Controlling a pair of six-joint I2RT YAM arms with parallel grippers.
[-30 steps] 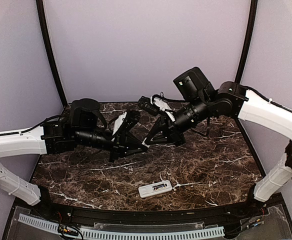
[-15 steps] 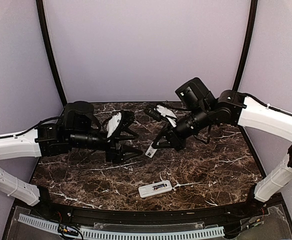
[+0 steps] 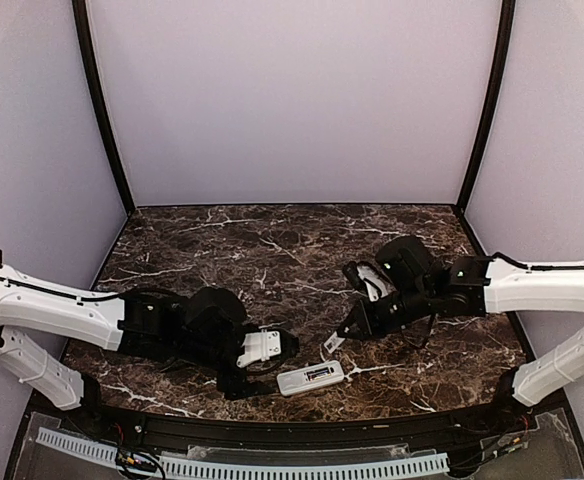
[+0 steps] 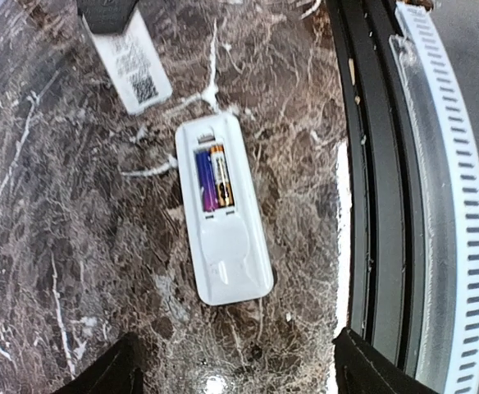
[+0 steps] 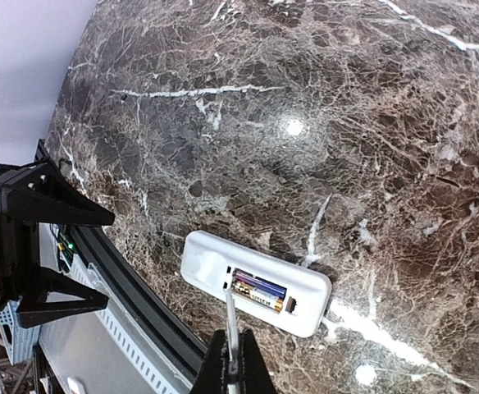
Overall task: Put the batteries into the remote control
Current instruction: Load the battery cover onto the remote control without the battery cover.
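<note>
Left gripper (image 4: 233, 368) hangs low over the near left of the tabletop (image 3: 272, 250). Its jaws are spread wide with nothing between them, and it looks straight down at the remote control (image 4: 223, 213), not touching it.

The remote control lies flat at the near middle of the tabletop, close to the near edge, back side up with the recess exposed. Both batteries (image 4: 213, 176) sit side by side inside the recess, lengthwise and seemingly level with its rim. No loose battery shows anywhere on the tabletop.

Just right of and beyond the remote, the white cover piece (image 4: 137, 70) hangs tilted, label side showing. Its low end is near the remote's end, but I cannot tell if they touch. The right gripper (image 5: 231, 365) has its jaws clenched on the upper end of the cover piece. In the right wrist view the cover is seen edge-on, aimed at the recess.

Judgement: the loading itself looks finished, with two cells in and none left out. What's left, if closing up counts, is sliding the cover onto the recess. The left jaws seem placed to steady the remote for that.
</note>
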